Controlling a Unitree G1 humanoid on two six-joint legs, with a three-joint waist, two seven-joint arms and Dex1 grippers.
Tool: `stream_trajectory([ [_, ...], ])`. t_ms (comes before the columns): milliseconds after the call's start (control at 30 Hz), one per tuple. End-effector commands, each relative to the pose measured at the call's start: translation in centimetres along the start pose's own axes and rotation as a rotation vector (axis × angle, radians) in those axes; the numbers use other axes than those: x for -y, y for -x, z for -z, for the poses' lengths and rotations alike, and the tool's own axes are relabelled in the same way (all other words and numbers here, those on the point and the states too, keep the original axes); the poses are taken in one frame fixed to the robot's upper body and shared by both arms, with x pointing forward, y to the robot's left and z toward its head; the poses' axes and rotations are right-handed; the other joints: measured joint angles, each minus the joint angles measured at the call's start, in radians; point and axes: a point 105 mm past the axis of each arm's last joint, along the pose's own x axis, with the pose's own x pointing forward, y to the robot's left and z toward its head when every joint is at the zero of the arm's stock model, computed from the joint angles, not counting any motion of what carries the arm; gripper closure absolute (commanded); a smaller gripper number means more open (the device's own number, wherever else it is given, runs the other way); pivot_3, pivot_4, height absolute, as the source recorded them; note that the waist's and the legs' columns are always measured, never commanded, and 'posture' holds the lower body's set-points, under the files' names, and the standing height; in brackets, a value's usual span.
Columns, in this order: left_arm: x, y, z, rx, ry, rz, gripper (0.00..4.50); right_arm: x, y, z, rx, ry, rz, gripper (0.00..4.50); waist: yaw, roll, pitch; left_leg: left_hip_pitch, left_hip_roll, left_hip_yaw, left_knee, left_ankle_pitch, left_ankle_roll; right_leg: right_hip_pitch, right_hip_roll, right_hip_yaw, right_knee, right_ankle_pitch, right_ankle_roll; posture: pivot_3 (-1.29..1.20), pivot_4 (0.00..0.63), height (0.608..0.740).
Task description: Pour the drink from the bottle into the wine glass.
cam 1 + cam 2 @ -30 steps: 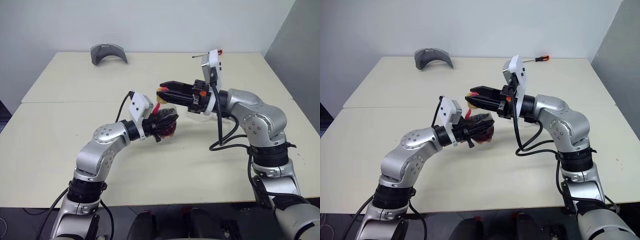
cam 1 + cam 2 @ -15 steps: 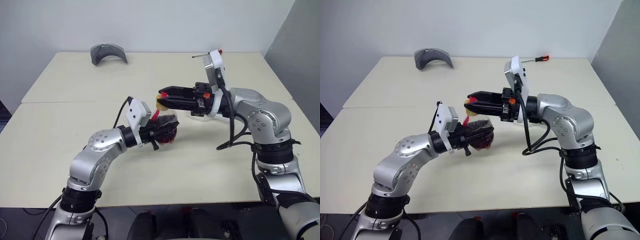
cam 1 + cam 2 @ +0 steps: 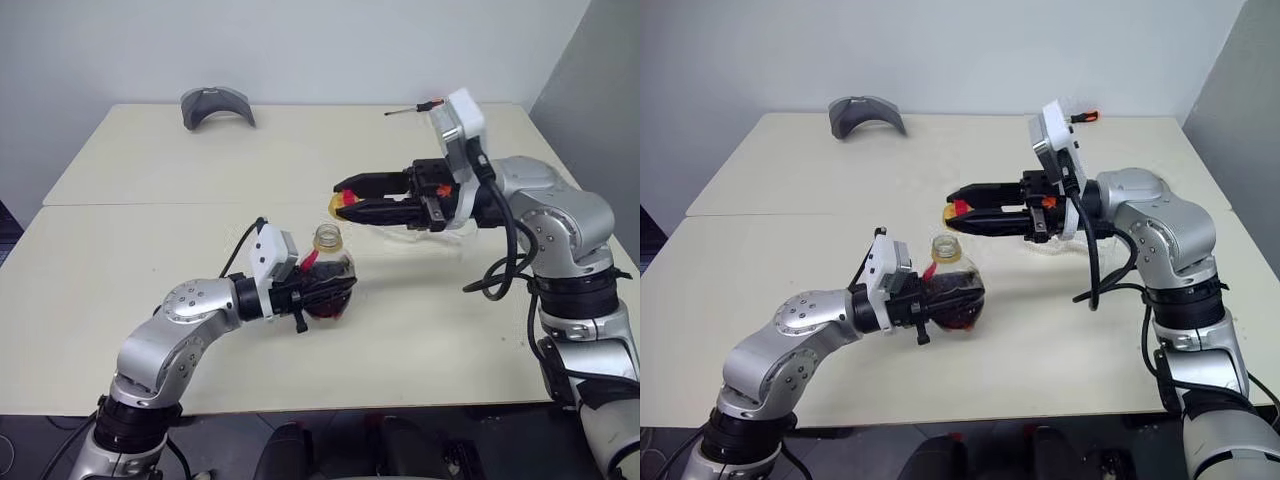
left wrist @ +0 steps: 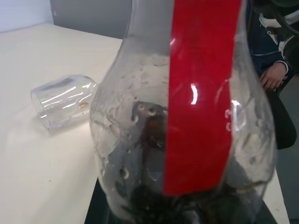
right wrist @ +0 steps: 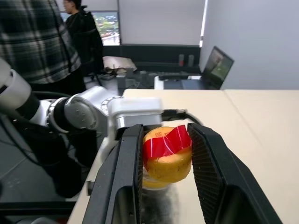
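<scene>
fingers of our left gripper [image 3: 925,300] clamp the small squat clear plastic bottle [image 3: 952,285] of dark brown drink [image 3: 958,310], upright just above the beige table [image 3: 790,200], long axis vertical, open mouth up. our right gripper [image 3: 345,203] pinches the yellowish-orange cap [image 5: 167,161] with red label, level, pointing left, beside and above the neck. a clear wine glass [image 4: 63,105] lies tipped on the table.

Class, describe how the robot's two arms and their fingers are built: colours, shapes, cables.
Both arms are rounded silver-grey segments with black joint bands. Each wrist bears a white boxy camera block and loose black cables. The left gripper and right gripper have two black fingers; the right shows small orange fittings.
</scene>
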Motion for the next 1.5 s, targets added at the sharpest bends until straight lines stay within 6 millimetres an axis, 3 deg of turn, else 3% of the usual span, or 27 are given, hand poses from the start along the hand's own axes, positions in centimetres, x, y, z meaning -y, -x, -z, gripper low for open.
stream_trajectory([
  [33, 0.2, 0.7, -1.3, 0.035, -0.041, -0.011, 3.45, 0.3, 1.1, -1.5, 0.019, 0.065, 0.053, 3.36, 0.000, 0.000, 0.000, 0.000, 0.000, 0.000, 0.000, 0.000, 0.000, 0.000, 0.000, 0.000, 0.000, 0.000, 0.000, 0.00, 0.150, 0.740],
  [133, 0.1, 0.9, -1.1, 0.030, -0.037, -0.024, 3.45, 0.5, 1.9, -1.5, 0.008, 0.070, 0.109, 3.36, 0.001, 0.000, 0.000, 0.000, 0.000, 0.000, 0.000, 0.000, 0.000, 0.000, 0.000, 0.000, 0.000, 0.000, 0.000, 0.00, 0.150, 0.740],
  [200, -0.1, 1.0, -1.3, 0.036, -0.036, -0.042, 3.45, 0.7, 2.9, -0.5, -0.035, 0.064, 0.193, 3.36, 0.001, 0.000, 0.000, 0.000, 0.000, 0.000, 0.000, 0.000, 0.000, 0.000, 0.000, 0.000, 0.000, 0.000, 0.000, 0.00, 0.150, 0.740],
  [400, -1.2, 1.2, -2.0, 0.058, -0.030, -0.131, 3.45, -1.1, 6.1, 7.7, -0.168, -0.082, 0.458, 3.36, 0.022, 0.000, 0.001, -0.001, 0.000, 0.001, 0.000, 0.000, 0.000, 0.000, 0.000, 0.001, 0.000, 0.000, 0.000, 0.00, 0.150, 0.740],
  [467, -1.5, 1.2, -2.2, 0.062, -0.027, -0.150, 3.45, -1.1, 6.9, 10.9, -0.211, -0.114, 0.624, 3.36, 0.024, 0.000, 0.000, 0.000, 0.000, 0.000, 0.000, 0.000, 0.000, 0.001, 0.000, 0.000, 0.000, 0.000, 0.000, 0.00, 0.150, 0.740],
  [567, -1.5, 1.1, -2.2, 0.062, -0.025, -0.152, 3.45, -0.8, 7.4, 12.3, -0.212, -0.120, 0.759, 3.36, 0.018, 0.001, 0.001, 0.001, 0.000, 0.001, 0.000, 0.000, 0.000, 0.000, 0.001, 0.001, 0.001, 0.000, 0.000, 0.00, 0.150, 0.740],
  [667, -1.6, 0.6, -2.4, 0.073, -0.028, -0.151, 3.45, 0.1, 8.6, 15.5, -0.266, -0.140, 0.950, 3.36, 0.018, 0.001, 0.001, 0.002, 0.001, 0.001, 0.000, 0.002, -0.003, 0.001, 0.002, 0.001, 0.002, 0.000, 0.000, 0.00, 0.150, 0.740],
  [867, -1.9, 0.0, -2.9, 0.092, -0.032, -0.155, 3.45, 0.9, 10.2, 19.1, -0.300, -0.180, 1.118, 3.36, 0.022, 0.001, 0.001, 0.001, 0.000, 0.002, 0.000, 0.002, -0.004, 0.001, 0.001, 0.002, 0.000, 0.000, 0.000, 0.00, 0.150, 0.740],
  [1100, -2.1, 0.0, -2.9, 0.095, -0.036, -0.159, 3.45, 0.8, 10.5, 20.3, -0.297, -0.258, 1.159, 3.36, 0.022, 0.001, 0.001, 0.002, 0.000, 0.002, 0.000, 0.002, -0.004, 0.001, 0.001, 0.002, 0.001, 0.000, 0.000, 0.00, 0.150, 0.740],
  [1400, -2.3, 0.2, -2.6, 0.091, -0.034, -0.171, 3.45, 1.1, 9.6, 17.8, -0.212, -0.233, 1.063, 0.26, 0.022, 0.001, 0.001, 0.002, 0.000, 0.002, 0.000, 0.002, -0.003, 0.001, 0.001, 0.002, 0.001, 0.000, 0.000, 0.00, 0.150, 0.740],
  [1433, -2.3, 0.2, -2.4, 0.087, -0.035, -0.175, 3.45, 0.9, 9.6, 17.9, -0.214, -0.234, 1.054, 0.03, 0.022, 0.001, 0.001, 0.002, 0.000, 0.002, 0.000, 0.002, -0.003, 0.001, 0.001, 0.002, 0.001, 0.000, 0.000, 0.00, 0.150, 0.740],
  [1500, -2.5, 0.4, -2.3, 0.085, -0.036, -0.182, 3.45, 0.6, 9.7, 17.7, -0.218, -0.229, 1.036, 0.03, 0.022, 0.001, 0.001, 0.002, 0.000, 0.002, 0.000, 0.002, -0.003, 0.001, 0.001, 0.002, 0.001, 0.000, 0.000, 0.00, 0.150, 0.740],
])
